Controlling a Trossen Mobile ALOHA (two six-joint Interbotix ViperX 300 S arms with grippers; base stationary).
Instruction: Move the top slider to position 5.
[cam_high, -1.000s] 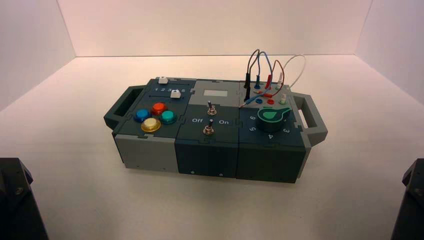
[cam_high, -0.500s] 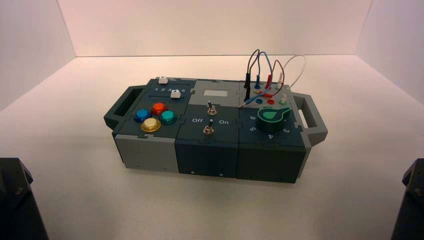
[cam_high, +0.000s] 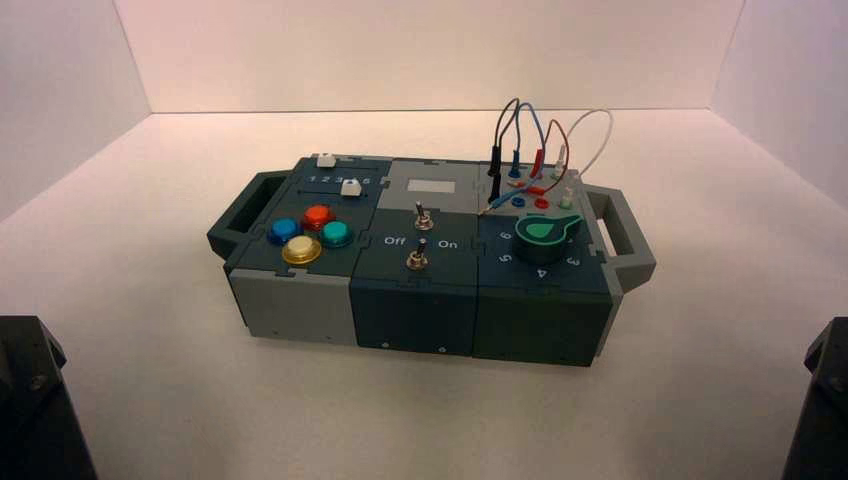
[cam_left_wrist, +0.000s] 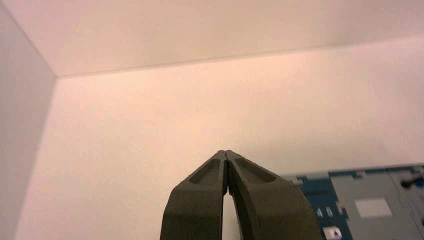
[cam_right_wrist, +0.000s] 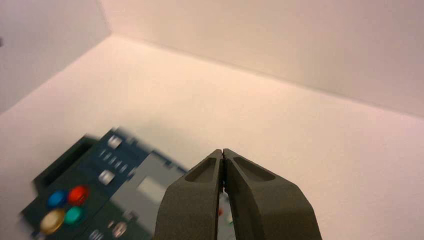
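Observation:
The top slider (cam_high: 325, 160) is a small white knob at the far left corner of the box (cam_high: 300, 305), at the left end of its track. The printed row 1 to 5 lies below it, with position 5 (cam_high: 367, 180) at the row's right end. A second white slider (cam_high: 350, 187) sits below the row. The top slider also shows in the right wrist view (cam_right_wrist: 114, 142). My left gripper (cam_left_wrist: 226, 152) is shut and empty, well short of the box. My right gripper (cam_right_wrist: 222, 150) is shut and empty, above and short of the box. Both arms show only at the high view's lower corners.
Blue (cam_high: 284, 230), red (cam_high: 317, 215), green (cam_high: 336, 233) and yellow (cam_high: 301, 248) buttons sit in front of the sliders. Two toggle switches (cam_high: 423, 218) stand mid-box. A green dial (cam_high: 545, 235) and looped wires (cam_high: 530, 135) are on the right. White walls surround the table.

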